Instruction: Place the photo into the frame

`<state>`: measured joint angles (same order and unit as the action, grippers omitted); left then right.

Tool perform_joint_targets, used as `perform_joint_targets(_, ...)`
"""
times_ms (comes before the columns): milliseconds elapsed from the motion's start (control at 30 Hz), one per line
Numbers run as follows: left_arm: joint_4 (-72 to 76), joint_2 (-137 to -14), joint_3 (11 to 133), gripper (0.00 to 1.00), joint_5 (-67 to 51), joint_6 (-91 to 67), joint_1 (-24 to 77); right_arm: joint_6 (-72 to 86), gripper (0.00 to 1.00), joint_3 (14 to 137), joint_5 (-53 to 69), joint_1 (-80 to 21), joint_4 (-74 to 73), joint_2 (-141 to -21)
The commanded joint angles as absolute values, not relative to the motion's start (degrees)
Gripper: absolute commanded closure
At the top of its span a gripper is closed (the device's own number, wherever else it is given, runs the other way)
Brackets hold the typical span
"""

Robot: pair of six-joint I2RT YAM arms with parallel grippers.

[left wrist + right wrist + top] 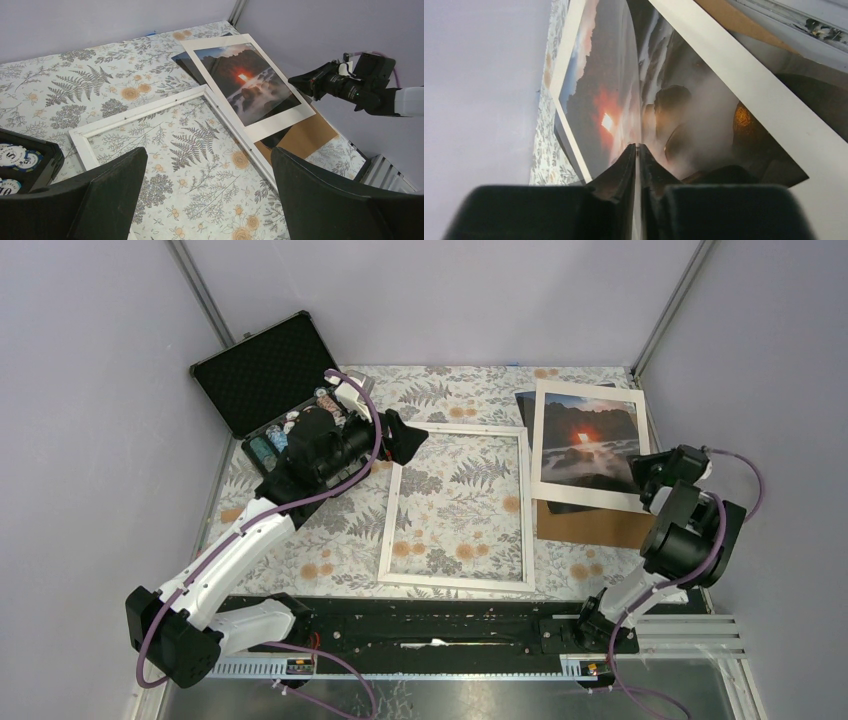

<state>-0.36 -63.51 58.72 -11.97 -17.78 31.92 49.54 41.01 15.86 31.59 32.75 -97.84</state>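
Observation:
The photo (588,442), a dark landscape with a red-orange sun and white border, is held up at the right, over the brown backing board (590,524). My right gripper (643,472) is shut on the photo's right edge; in the right wrist view the print (614,90) runs edge-on between the closed fingers (624,160). The white frame (459,510) lies flat mid-table, empty, with the cloth showing through. My left gripper (412,437) is open and empty above the frame's top left corner. In the left wrist view the frame (150,111) and photo (245,82) show beyond it.
An open black foam-lined case (268,370) with chips (275,435) stands at the far left, right behind my left arm. A dark sheet (527,405) lies under the photo's far left corner. Grey walls close in the table; a metal rail (440,625) runs along the near edge.

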Motion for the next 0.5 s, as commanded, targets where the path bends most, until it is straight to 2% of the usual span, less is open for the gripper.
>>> perform_joint_targets(0,1.4,-63.3,59.0,0.01,-11.3,-17.0,32.1,44.1,0.95,47.2,11.4,31.4,24.9,-89.0)
perform_joint_targets(67,1.3,-63.2,59.1,0.01,-11.3,-17.0,32.1,41.2,1.0,50.6,9.6,31.5,19.1,-85.5)
perform_joint_targets(167,1.3,-62.9,59.1,0.01,-11.1,-17.1,32.0,38.0,1.0,55.9,10.0,31.4,12.8,-80.6)
perform_joint_targets(467,1.3,-62.0,59.3,0.01,-11.0,-17.5,31.6,40.4,1.0,72.8,25.7,28.7,0.8,-74.1)
